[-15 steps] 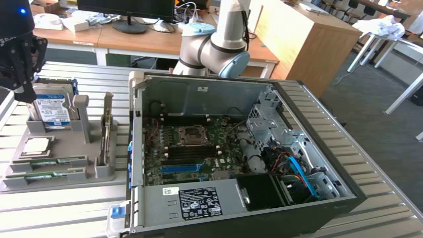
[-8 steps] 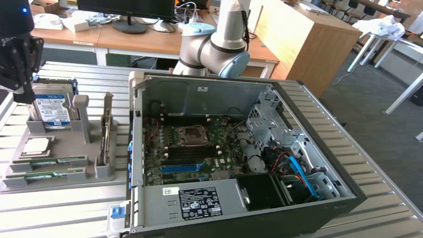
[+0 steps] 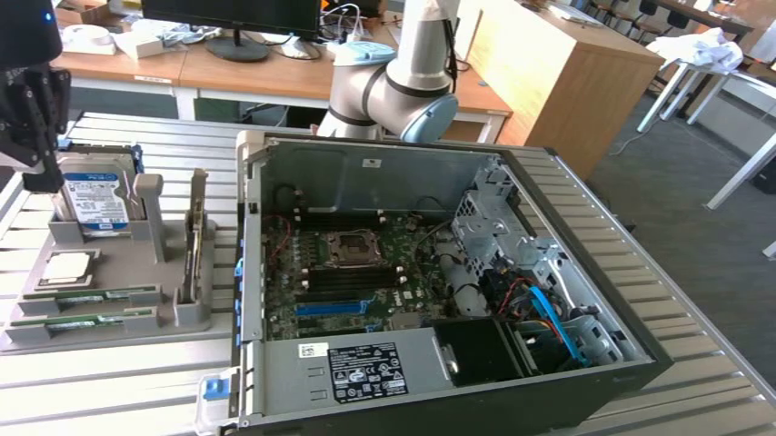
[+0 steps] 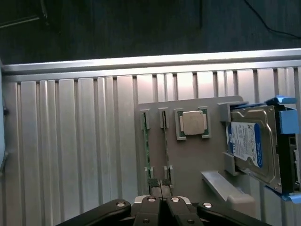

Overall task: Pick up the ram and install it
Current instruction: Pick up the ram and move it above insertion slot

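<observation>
Green ram (image 3: 91,295) in grey tray (image 4: 188,160) | end effector (image 4: 161,184) closed, seemingly empty, above.

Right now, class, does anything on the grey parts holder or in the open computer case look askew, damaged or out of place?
Nothing stands out. Both ram sticks lie straight in slots of the grey holder, the processor sits flat in its recess, and the hard drive stands in its cradle. The computer case looks intact.
</observation>
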`<state>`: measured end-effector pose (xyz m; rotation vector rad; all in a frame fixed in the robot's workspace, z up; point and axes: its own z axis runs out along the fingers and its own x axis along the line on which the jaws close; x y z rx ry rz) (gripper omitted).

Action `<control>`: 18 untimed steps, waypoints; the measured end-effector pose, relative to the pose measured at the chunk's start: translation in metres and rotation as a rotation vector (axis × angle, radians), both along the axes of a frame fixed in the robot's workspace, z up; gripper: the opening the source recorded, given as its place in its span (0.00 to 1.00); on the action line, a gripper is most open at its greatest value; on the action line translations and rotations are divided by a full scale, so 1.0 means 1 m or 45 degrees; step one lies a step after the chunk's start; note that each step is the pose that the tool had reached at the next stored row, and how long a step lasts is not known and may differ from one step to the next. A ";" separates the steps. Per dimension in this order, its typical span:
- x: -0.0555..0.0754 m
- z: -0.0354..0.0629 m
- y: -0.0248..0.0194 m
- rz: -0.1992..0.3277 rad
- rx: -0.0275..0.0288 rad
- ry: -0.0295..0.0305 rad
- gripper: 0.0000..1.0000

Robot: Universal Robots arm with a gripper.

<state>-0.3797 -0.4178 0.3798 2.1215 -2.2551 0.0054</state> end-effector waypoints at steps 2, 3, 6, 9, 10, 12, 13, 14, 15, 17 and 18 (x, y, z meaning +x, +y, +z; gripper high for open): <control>0.000 0.0001 0.0000 0.040 -0.0082 0.0002 0.10; 0.000 0.0000 0.0000 0.060 -0.0121 0.0002 0.10; 0.000 0.0001 0.0000 0.117 -0.0251 0.0004 0.10; 0.000 0.0001 -0.0001 0.158 -0.0319 0.0004 0.10; 0.000 0.0001 -0.0001 0.158 -0.0321 0.0004 0.10; 0.000 0.0001 0.0000 0.158 -0.0321 0.0004 0.10; 0.000 0.0001 0.0000 0.158 -0.0321 0.0003 0.10; 0.000 0.0000 0.0000 0.158 -0.0321 0.0003 0.10; 0.000 0.0001 0.0000 0.158 -0.0321 0.0003 0.10; 0.000 0.0000 0.0000 0.157 -0.0321 0.0003 0.10; 0.000 0.0000 0.0000 0.155 -0.0321 0.0003 0.10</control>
